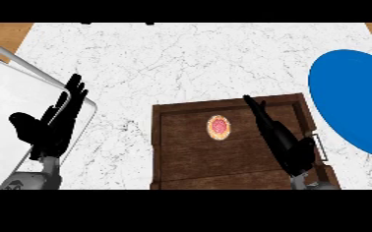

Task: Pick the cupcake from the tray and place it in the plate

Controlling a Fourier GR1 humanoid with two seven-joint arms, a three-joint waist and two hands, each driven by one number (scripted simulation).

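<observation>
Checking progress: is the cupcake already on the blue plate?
No, the cupcake sits on the wooden tray, left of the blue plate.

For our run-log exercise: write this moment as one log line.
phase: reaching | cupcake: on tray | right hand: open, over tray beside cupcake | left hand: open, resting at left | plate: no cupcake yet

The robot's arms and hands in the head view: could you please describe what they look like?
Both hands are matte black, each with slim fingers and a thumb. The left hand shows its broad palm side; the right hand is seen edge-on, so it looks narrow and blade-like. Each joins a grey forearm at the wrist, showing only as short rounded stubs at the lower edge. No cables or sleeves are visible, but the left forearm has dark markings.
</observation>
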